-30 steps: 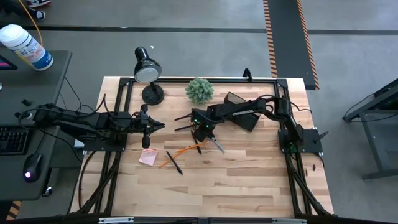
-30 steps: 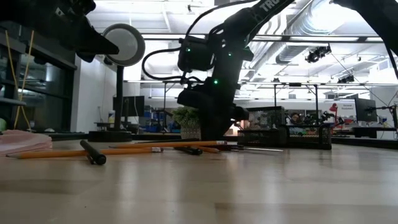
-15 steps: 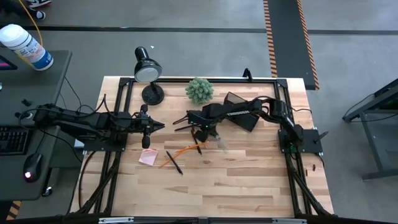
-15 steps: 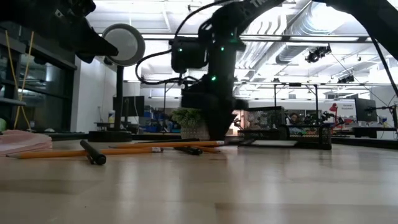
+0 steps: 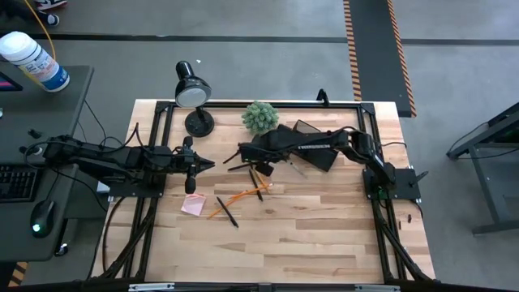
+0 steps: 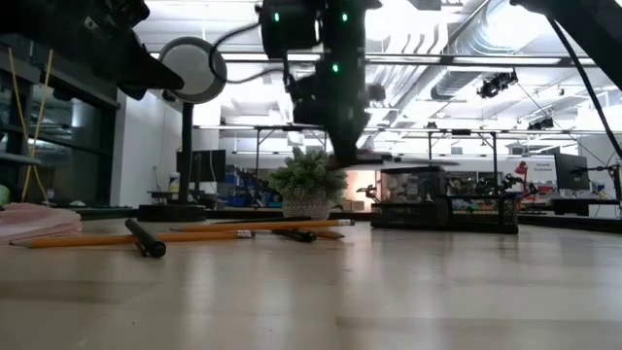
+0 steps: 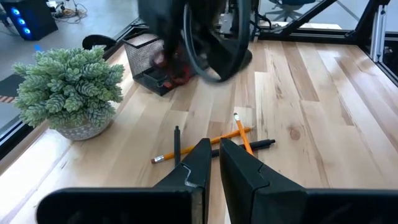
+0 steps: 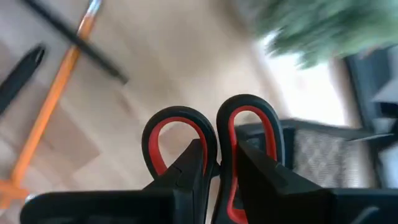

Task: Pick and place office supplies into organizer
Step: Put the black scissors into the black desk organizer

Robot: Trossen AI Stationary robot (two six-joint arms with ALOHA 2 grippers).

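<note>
Red-and-black scissors [image 8: 211, 134] hang in my right gripper [image 8: 219, 163], high over the table's middle, close to the green plant [image 5: 260, 118]. The black mesh organizer [image 5: 315, 154] stands under the right arm, right of the plant. Orange pencils [image 5: 239, 195], a black pen [image 5: 227, 211] and a pink sticky-note pad [image 5: 193, 204] lie flat on the wood. My left gripper [image 5: 208, 165] waits shut at the left, above the table, holding nothing. My right gripper pinches the scissors between its two fingers where the two handle loops meet [image 8: 217, 149]. The loops stick out past the fingertips. The fingers slant down from above, toward the table's right. The scissors are lifted clear, with the blades [image 5: 294, 169] pointing back toward the right.
A black desk lamp [image 5: 193, 93] stands at the far left, beside the plant. A black frame [image 5: 162, 146] runs around the table's edges. The near half of the table is bare wood [image 5: 308, 235].
My right gripper has risen from the table with the scissors, tipping and rolling as it went, and has drifted toward the plant and the far edge. The scissors, first low by the pencils, now hang clear above the table.
</note>
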